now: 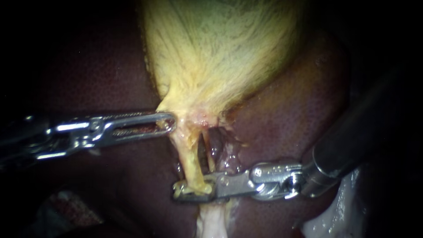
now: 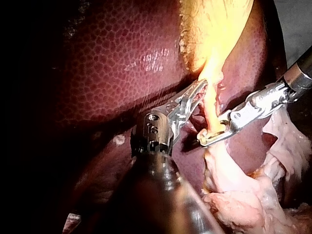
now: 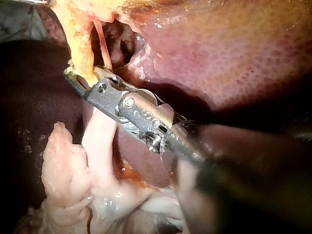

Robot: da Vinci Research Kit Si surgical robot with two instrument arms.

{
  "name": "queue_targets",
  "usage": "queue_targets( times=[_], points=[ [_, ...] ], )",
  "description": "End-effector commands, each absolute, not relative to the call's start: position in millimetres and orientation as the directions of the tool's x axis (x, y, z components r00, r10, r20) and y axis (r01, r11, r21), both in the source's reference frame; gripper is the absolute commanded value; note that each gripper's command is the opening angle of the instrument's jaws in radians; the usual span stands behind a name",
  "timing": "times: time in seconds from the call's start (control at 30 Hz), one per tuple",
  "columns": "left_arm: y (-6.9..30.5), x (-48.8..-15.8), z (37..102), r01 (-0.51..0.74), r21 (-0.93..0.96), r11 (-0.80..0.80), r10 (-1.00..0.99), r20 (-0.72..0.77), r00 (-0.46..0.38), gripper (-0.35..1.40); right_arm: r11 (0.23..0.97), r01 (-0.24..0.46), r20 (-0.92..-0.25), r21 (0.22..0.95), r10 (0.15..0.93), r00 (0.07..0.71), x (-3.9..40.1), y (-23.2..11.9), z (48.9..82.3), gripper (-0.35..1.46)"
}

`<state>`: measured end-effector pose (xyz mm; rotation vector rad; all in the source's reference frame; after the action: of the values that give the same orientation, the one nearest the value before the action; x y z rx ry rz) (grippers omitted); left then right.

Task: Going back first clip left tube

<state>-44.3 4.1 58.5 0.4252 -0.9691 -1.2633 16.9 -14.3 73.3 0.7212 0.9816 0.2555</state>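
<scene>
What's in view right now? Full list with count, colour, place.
liver: one, dark red, under and around everything
gallbladder: one, yellow, on the liver, narrowing to a neck above the tubes
left tube: one, yellow, thick, running from the gallbladder neck to the pale tissue
right tube: one, pinkish, thin, beside the left tube with a dark gap between them
pale tissue: one clump, whitish pink, at the tubes' far end
left instrument: one, silver, jaws shut on the gallbladder neck
right instrument: one, silver jaws on a dark shaft, shut on the left tube low down
</scene>
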Motion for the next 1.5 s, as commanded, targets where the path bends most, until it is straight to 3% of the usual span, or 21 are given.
queue_targets(
  times=[0.03,0.33,0.47,0.57,0.63,0.9,1.5],
  points=[
    [4.1,-44.3,58.5,0.6,0.743,0.296,-0.928,0.373,-0.005,-0.35,0.74,0.114,-0.662,0.663,0.509,0.55,16.9,-14.4,73.4,-0.35],
    [4.1,-44.2,58.4,0.6,0.743,0.296,-0.928,0.373,-0.005,-0.35,0.715,0.137,-0.648,0.686,0.515,0.56,16.8,-14.6,73.6,-0.35],
    [4.0,-44.2,58.4,0.6,0.743,0.296,-0.928,0.373,-0.005,-0.35,0.716,0.156,-0.666,0.68,0.515,0.539,16.9,-14.5,73.3,0.19],
    [4.0,-44.1,58.3,0.6,0.743,0.296,-0.928,0.373,-0.005,-0.35,0.732,0.138,-0.678,0.667,0.52,0.519,17.2,-14.4,73.2,0.46],
    [3.9,-44.1,58.2,0.6,0.743,0.296,-0.928,0.373,-0.005,-0.35,0.756,0.133,-0.703,0.641,0.508,0.498,17.3,-14.2,73.2,0.54],
    [3.6,-43.6,57.6,0.6,0.744,0.296,-0.928,0.373,-0.004,-0.35,0.852,0.113,-0.788,0.511,0.411,0.458,16.9,-12.7,72.2,0.6],
    [3.8,-43.0,58.3,0.599,0.743,0.298,-0.927,0.374,-0.003,-0.35,0.866,0.098,-0.797,0.491,0.401,0.452,12.1,-11.5,69.4,0.6]
  ],
)
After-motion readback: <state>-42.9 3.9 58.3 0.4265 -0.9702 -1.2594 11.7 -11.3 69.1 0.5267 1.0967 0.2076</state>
